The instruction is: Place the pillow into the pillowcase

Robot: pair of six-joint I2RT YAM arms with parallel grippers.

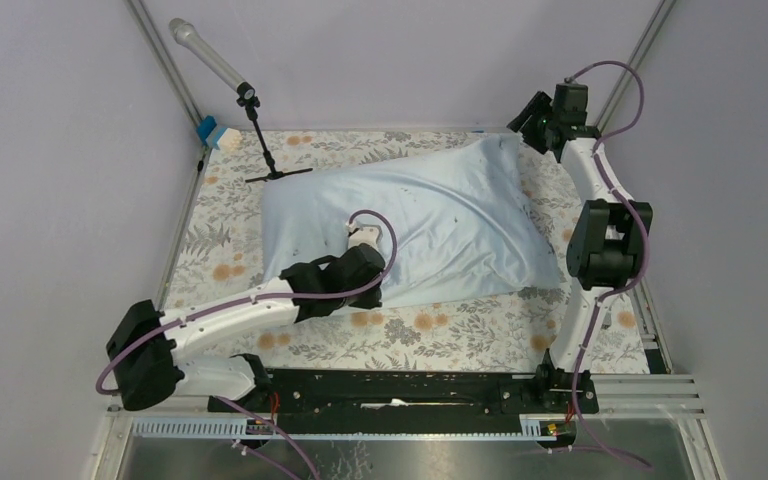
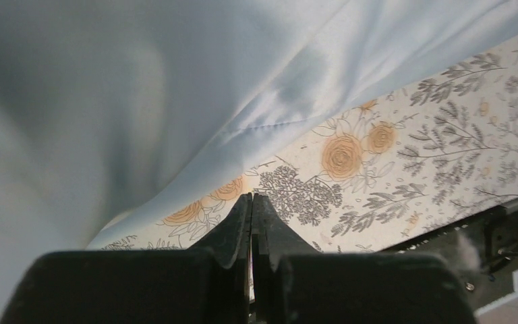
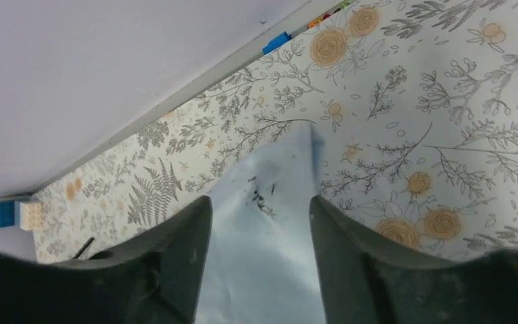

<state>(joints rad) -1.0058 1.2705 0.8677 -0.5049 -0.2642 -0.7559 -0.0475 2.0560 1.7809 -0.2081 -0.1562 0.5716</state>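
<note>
- The pillowcase [image 1: 430, 225] is lying plump on the tablecloth [image 1: 440, 335]; I am seeing no pillow outside, so I am judging it already inside.
- The right gripper [image 3: 260, 202] is hanging half open over the far corner, holding nothing.
- The left gripper [image 2: 251, 202] is closed and empty beside the near edge; next, I think, a careful corner pinch for straightening.

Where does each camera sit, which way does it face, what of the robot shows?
Top external: above, behind the robot, looking down on the pillowcase; left arm, right arm show.
Left wrist: on its wrist, facing past the shut left end effector to pillowcase edge and tablecloth.
Right wrist: on its wrist, facing down through the open right end effector at a pillowcase corner.
All share the pillowcase.
</note>
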